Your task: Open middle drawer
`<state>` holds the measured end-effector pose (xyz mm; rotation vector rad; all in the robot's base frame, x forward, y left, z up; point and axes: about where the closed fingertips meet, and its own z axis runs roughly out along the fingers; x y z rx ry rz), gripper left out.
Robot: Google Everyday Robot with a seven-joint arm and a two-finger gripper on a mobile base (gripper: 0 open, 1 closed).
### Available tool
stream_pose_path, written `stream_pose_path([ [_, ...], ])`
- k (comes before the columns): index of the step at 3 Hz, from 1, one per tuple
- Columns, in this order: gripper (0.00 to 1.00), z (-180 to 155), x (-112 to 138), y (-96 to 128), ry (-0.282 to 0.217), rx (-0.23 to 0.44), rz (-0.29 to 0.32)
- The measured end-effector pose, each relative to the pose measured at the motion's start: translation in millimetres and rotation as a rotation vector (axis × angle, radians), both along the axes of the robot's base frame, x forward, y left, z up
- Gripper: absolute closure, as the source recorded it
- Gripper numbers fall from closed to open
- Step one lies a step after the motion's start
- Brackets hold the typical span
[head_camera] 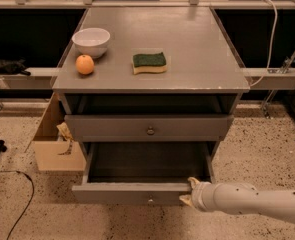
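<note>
Middle drawer (pixel 129 193): camera view shows it drawn well out of the grey cabinet, dark inside bare, its flat front standing forward of the upper drawer (pixel 112 128).

Gripper (pixel 188 191) sits at the far right end of that front, well off the centre knob (pixel 150 200). The pale arm comes in low from the right.

Fingers (pixel 192 182): one tip over the top edge, the other against the outer face. They are parted by more than the thickness of the panel and not yet clamped on it.

Risks, as judged:
- An off-centre pull may skew the drawer so it binds in its runners.
- The thin hold may slip off the rim.
- Too long a pull may bring the drawer out altogether.
- A jolt could roll the orange (pixel 85 64) on the tabletop (pixel 202 59).
</note>
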<state>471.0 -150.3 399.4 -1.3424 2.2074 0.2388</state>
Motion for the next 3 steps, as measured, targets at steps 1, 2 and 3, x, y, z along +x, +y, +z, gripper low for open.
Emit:
stream_pose_path([
  [1, 0.94, 7.2, 0.3, 0.1, -0.001, 0.002, -0.003],
  [2, 1.00, 7.2, 0.4, 0.1, -0.001, 0.002, -0.003],
  [3, 1.00, 7.2, 0.4, 0.2, -0.001, 0.002, -0.003],
])
